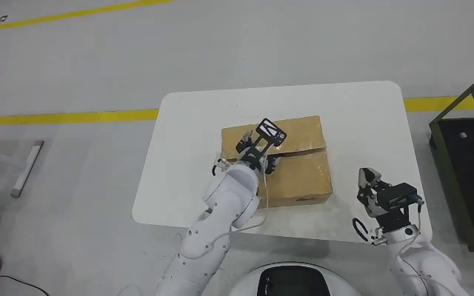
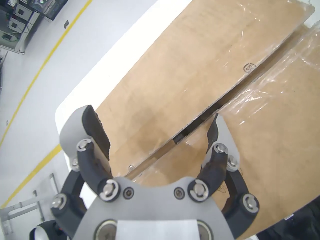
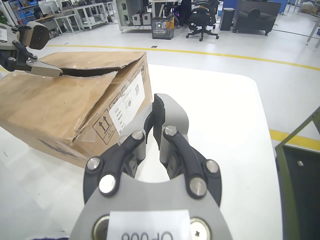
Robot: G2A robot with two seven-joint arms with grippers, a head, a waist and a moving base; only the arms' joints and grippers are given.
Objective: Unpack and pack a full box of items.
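A brown cardboard box (image 1: 300,174) sits in the middle of the white table (image 1: 355,111). Its two top flaps (image 2: 200,51) lie nearly flat with a dark slit between them, and clear tape wrinkles along the seam. My left gripper (image 1: 266,140) is open over the seam near the box's left end. One of its fingertips (image 2: 215,126) rests at the slit, and the other is raised above the far flap. From the right wrist view this left gripper (image 3: 40,56) shows with its lower finger tucked at the flap edge. My right gripper (image 3: 153,118) is shut and empty, beside the box's (image 3: 50,101) right end.
A dark green metal frame (image 1: 452,163) stands just off the table's right edge (image 3: 300,176). Bare table (image 3: 212,96) lies to the right of and behind the box. A narrow strip of table (image 2: 130,51) runs along the box's far side.
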